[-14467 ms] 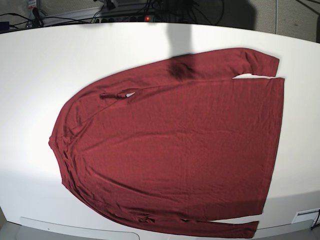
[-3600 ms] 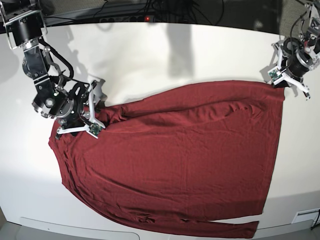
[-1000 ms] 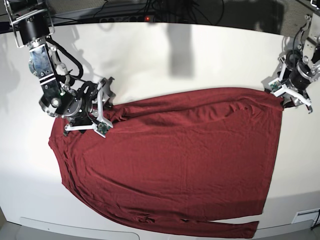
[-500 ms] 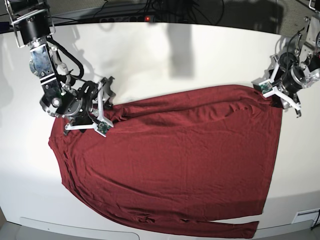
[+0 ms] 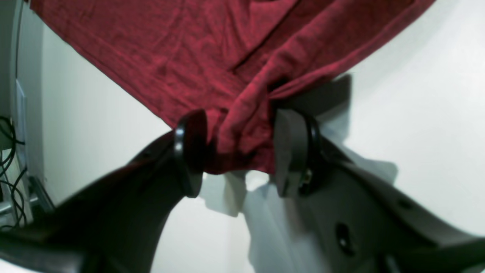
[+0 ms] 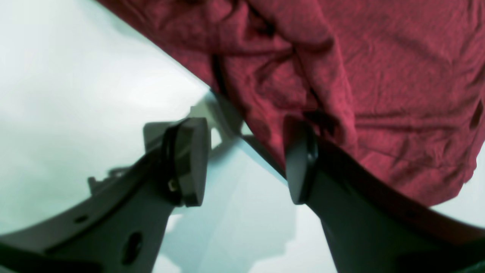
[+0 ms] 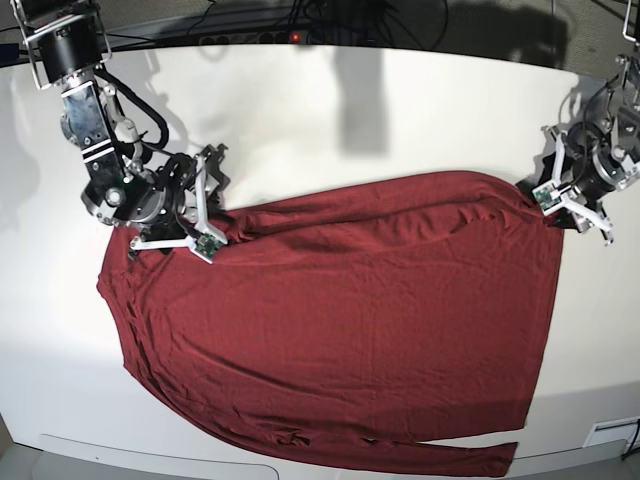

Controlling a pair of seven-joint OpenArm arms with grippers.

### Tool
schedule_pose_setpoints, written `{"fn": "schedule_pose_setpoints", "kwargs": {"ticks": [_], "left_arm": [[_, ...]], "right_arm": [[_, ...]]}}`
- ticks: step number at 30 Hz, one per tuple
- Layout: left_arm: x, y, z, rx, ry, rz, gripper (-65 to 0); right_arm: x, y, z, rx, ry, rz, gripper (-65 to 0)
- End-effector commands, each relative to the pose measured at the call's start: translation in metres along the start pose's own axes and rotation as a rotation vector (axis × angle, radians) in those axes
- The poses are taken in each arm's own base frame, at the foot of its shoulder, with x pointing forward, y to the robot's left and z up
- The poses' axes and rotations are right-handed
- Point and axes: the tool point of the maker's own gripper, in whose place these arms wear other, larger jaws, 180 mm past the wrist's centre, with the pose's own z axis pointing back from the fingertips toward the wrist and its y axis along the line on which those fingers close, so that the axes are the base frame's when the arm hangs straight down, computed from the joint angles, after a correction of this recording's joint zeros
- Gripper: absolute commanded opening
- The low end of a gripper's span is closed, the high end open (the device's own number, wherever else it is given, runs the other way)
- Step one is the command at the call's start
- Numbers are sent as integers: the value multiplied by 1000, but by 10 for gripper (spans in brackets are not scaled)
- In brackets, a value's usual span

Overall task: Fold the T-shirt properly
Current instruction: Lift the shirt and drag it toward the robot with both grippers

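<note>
Maroon knit, the T-shirt, lies spread flat on your white table, one sleeve folded in along the far edge and the other running along the near edge.

Your left gripper sits at the shirt's far hem corner. Its jaws stand wide apart, and a bunched fold of the cloth lies between the fingers, close to both pads. You can't tell from the wrist view whether the pads actually press it; nothing looks pinched or lifted. Past the fingertips the fabric fans out in loose ridges, and bare table shows on either side.

Your right gripper sits at the shoulder end, over the shirt's far edge. Jaws are parted wide here too. One finger is over bare table, clear of the cloth. The other finger is right at the wrinkled edge of the shirt, with fabric beyond and outside it. The gap between the fingers is mostly bare table, with only a sliver of hem reaching in by that second finger. No grip on anything.

In the base view both grippers are low at the cloth's far corners, well apart from each other.
</note>
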Motion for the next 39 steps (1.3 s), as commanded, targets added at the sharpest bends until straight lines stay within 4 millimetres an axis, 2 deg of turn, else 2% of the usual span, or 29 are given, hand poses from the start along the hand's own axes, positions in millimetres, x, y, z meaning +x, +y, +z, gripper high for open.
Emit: {"fn": "schedule_pose_setpoints", "kwargs": {"ticks": [1, 4, 5, 6, 8, 9, 19, 27, 35, 39], "left_arm": [[-16, -1, 3, -18, 65, -22, -370], [-19, -4, 2, -24, 72, -18, -382], [-20, -4, 2, -26, 75, -16, -412], [-21, -5, 2, -26, 79, -16, -461], [-23, -5, 2, -27, 89, -16, -604], [-24, -6, 2, -29, 95, -15, -650], [-33, -12, 3, -47, 149, 110, -650], [-25, -13, 2, -53, 106, 156, -650], [-25, -13, 2, -53, 107, 156, -650], [-26, -13, 2, -53, 107, 156, -650]], "right_arm": [[9, -12, 7, -28, -31, 3, -338], [9, -13, 7, -29, -31, 4, -338], [9, -13, 7, -29, -31, 3, -338], [9, -13, 7, -29, -31, 3, -338], [9, -13, 7, -29, -31, 3, -338], [9, -13, 7, -29, -30, 3, -338], [-7, -10, 6, -22, 47, 5, -338], [-26, 10, 2, 14, 83, 4, -338], [-31, -16, 6, -94, 80, 95, -338], [-45, -26, 5, -120, 118, 120, -338]]}}
